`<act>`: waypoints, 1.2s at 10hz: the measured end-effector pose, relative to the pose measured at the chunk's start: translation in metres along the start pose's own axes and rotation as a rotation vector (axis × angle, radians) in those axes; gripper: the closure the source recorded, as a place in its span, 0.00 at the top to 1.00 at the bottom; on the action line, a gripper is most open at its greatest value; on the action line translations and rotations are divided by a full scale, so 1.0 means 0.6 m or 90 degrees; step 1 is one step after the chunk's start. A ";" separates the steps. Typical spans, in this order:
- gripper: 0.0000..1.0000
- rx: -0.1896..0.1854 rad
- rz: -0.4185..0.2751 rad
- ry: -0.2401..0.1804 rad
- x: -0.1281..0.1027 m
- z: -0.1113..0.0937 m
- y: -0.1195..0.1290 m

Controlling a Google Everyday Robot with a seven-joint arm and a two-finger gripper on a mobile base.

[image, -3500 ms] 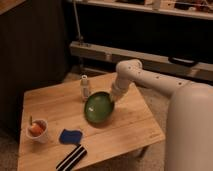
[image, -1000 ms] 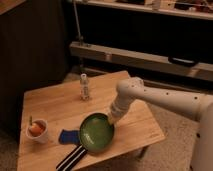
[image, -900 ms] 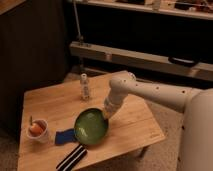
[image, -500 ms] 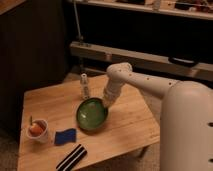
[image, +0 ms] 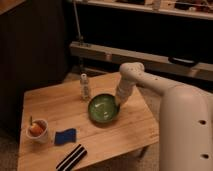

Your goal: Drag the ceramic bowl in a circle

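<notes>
While the glossy round green ceramic bowl (image: 104,108) sits mid-desk (image: 50,102), the pincer (image: 120,102) clamps down on its right rim.

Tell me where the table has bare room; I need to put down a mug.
Bare wood lies at the table's back-left corner, behind the white cup and left of the small bottle, and at the front right, past the green bowl. It's crowded near the blue sponge and striped item. The gripper sits shut at the bowl's right rim.
</notes>
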 end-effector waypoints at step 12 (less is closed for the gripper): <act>0.12 0.046 -0.089 -0.013 0.264 -0.018 -0.054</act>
